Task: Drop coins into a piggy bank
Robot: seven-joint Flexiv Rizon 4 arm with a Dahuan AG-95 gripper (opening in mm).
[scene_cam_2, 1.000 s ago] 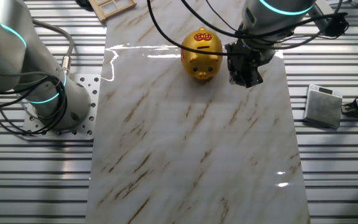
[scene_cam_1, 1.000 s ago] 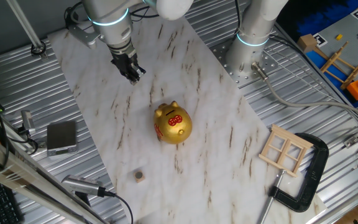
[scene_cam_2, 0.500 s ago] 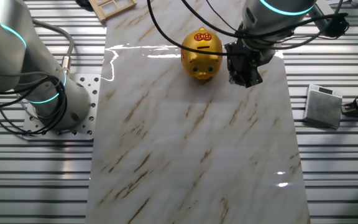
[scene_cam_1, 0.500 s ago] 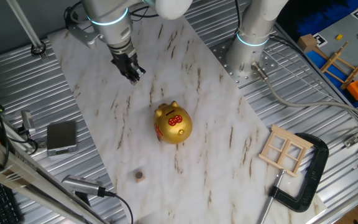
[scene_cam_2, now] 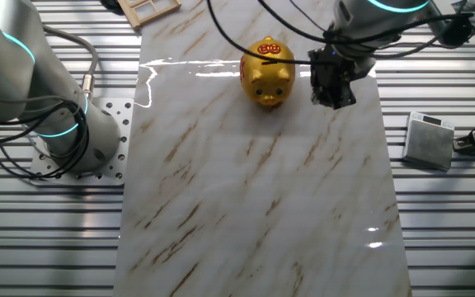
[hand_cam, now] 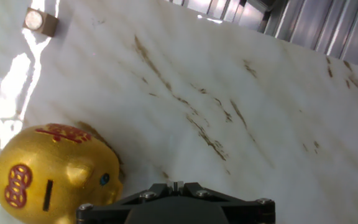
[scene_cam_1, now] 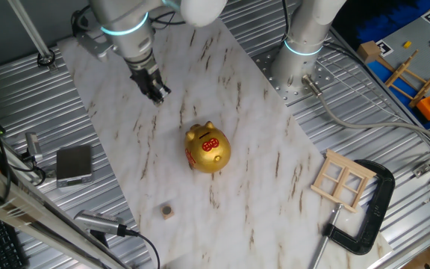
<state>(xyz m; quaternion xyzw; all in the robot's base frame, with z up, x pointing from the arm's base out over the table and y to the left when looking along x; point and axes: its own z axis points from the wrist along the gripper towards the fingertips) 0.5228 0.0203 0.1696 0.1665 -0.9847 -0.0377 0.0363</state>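
The gold piggy bank (scene_cam_1: pixel 207 148) stands upright on the marble board, its red patch and slot on top; it also shows in the other fixed view (scene_cam_2: pixel 267 72) and at the lower left of the hand view (hand_cam: pixel 48 174). One small grey coin (scene_cam_1: pixel 168 212) lies flat on a tan cube near the board's front edge, well apart from the pig; the hand view shows it at the top left (hand_cam: pixel 40 22). My gripper (scene_cam_1: pixel 155 91) hovers over the board beyond the pig, fingers together with nothing between them. It also appears in the other fixed view (scene_cam_2: pixel 332 92) and the hand view (hand_cam: pixel 176 185).
A grey box (scene_cam_1: pixel 74 164) sits on the ribbed table left of the board. A wooden window frame (scene_cam_1: pixel 342 180) and a black clamp (scene_cam_1: pixel 372 217) lie at the right. A second arm's base (scene_cam_1: pixel 301 52) stands at the back.
My gripper has shifted a little away from the pig, toward the board's far left side. The pig and the coin have not moved.
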